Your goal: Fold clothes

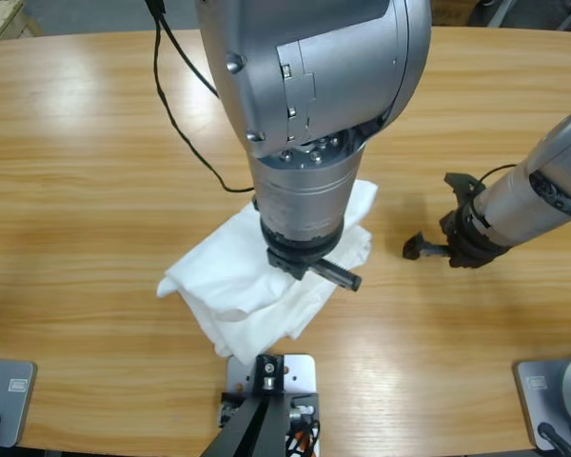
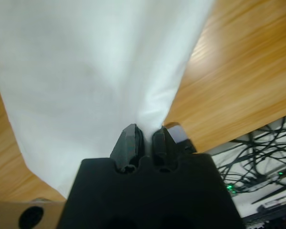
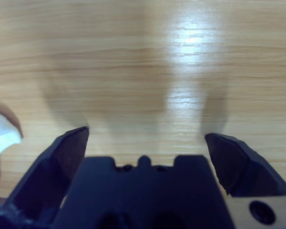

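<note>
The clothes are one white T-shirt (image 1: 230, 286), lying crumpled in a heap at the middle of the wooden table (image 1: 76, 143) near its front edge. My left gripper (image 1: 309, 267) comes straight down onto the heap under a large silver arm. In the left wrist view the left gripper (image 2: 145, 131) is shut on a pinched fold of the white T-shirt (image 2: 86, 71), which spreads away from the jaws. My right gripper (image 1: 433, 217) stands open to the right of the shirt, over bare wood. In the right wrist view the right gripper (image 3: 148, 136) holds nothing, and a corner of the T-shirt (image 3: 0, 136) shows at the left edge.
A black cable (image 1: 171, 105) runs from the top edge down across the table behind the shirt. The left wrist view shows the table's edge (image 2: 238, 129) close by, with tangled cables (image 2: 257, 162) below it. Bare wood lies left and right of the heap.
</note>
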`<action>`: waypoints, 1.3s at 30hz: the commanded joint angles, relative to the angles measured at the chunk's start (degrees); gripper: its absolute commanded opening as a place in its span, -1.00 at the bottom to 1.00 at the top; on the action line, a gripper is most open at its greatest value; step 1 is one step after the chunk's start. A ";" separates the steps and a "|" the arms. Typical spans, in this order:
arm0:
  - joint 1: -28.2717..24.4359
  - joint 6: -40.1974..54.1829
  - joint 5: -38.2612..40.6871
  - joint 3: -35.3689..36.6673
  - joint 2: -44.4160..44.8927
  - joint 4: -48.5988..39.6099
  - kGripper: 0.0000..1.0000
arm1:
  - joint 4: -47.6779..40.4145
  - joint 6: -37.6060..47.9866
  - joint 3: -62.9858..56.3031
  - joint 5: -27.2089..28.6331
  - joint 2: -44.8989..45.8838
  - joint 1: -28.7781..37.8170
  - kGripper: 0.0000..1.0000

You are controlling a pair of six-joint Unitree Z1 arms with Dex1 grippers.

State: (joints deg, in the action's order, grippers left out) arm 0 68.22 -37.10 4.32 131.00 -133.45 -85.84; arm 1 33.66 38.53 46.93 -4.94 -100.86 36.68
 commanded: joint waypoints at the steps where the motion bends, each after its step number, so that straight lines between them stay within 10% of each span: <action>1: 0.38 2.47 -2.07 -0.39 -3.11 -3.02 -1.00 | -0.19 -0.56 -1.58 -1.21 -3.29 -0.38 1.00; 21: 3.78 -1.69 0.44 -4.86 -3.76 -4.25 -0.92 | -0.35 -0.56 -1.56 -1.21 -3.94 -0.38 1.00; 22: 3.44 -1.81 0.25 -4.93 -3.34 -4.25 0.38 | -0.35 -0.56 -1.58 -1.21 -3.91 -0.38 1.00; 23: 3.28 -1.83 0.25 -4.96 -2.86 -4.25 0.93 | -0.35 -0.56 -1.52 -1.21 -3.96 -0.38 1.00; 24: 3.14 -1.83 0.25 -5.12 -1.95 -4.18 0.99 | -0.35 -0.56 -1.54 -1.21 -3.93 -0.38 1.00; 36: 5.94 -8.79 -3.30 -6.07 9.44 -4.08 0.99 | -0.35 -0.65 -1.58 -0.23 -1.90 -0.38 0.94; 38: 5.60 -10.23 -6.34 -9.52 13.61 -3.93 0.77 | 0.51 -1.65 -1.40 -0.11 2.21 -0.38 0.39; 39: 5.60 -10.59 -7.13 -12.24 15.51 -3.28 0.35 | 0.99 -2.58 -1.19 -0.33 4.39 -0.68 0.03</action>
State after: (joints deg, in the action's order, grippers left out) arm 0 73.99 -43.53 3.51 127.40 -128.76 -86.32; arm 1 33.66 38.53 46.94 -4.94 -100.78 36.67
